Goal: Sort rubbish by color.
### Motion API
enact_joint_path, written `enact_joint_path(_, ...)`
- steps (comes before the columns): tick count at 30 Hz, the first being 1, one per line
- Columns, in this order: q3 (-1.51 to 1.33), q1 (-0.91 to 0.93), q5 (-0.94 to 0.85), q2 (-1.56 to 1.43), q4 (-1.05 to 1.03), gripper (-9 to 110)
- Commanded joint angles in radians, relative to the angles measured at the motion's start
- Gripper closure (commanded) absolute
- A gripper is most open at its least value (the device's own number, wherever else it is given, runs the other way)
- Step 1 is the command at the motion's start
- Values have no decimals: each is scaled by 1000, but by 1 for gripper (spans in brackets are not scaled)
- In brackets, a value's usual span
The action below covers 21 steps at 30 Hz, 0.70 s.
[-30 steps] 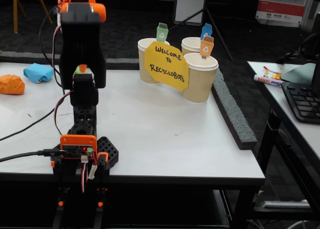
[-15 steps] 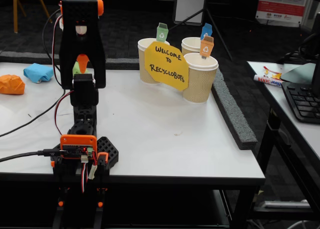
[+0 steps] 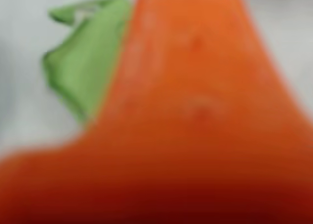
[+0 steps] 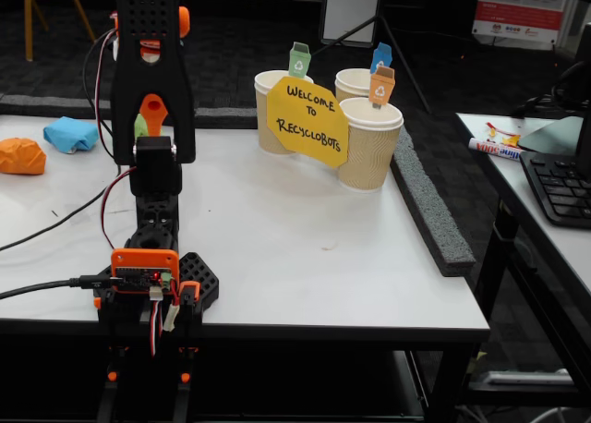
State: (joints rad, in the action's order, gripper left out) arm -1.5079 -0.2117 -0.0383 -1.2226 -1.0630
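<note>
In the wrist view a crumpled green piece of rubbish (image 3: 80, 62) lies against the left side of a blurred orange finger (image 3: 195, 111) that fills most of the frame. The other jaw is hidden, so I cannot tell whether the piece is gripped. In the fixed view the gripper (image 4: 150, 118) hangs behind the black arm, with the green piece (image 4: 140, 126) right beside its orange finger, near the table's far edge. A blue piece (image 4: 69, 134) and an orange piece (image 4: 20, 155) lie on the table at far left.
Three paper cups (image 4: 369, 146) with small coloured bin tags and a yellow "Welcome to Recyclobots" sign (image 4: 307, 120) stand at the back right of the white table (image 4: 305, 247). The arm's base (image 4: 152, 284) is clamped at the front edge. A second desk with a keyboard (image 4: 559, 178) stands on the right.
</note>
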Motion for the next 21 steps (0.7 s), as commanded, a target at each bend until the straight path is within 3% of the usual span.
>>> enact_joint_path(1, 144, -35, -23, -5, -2, 65)
enact_joint_path(13, 147, -120, -21, 43, 44, 66)
enact_joint_path(21, 147, -81, -21, 63, 155, 91)
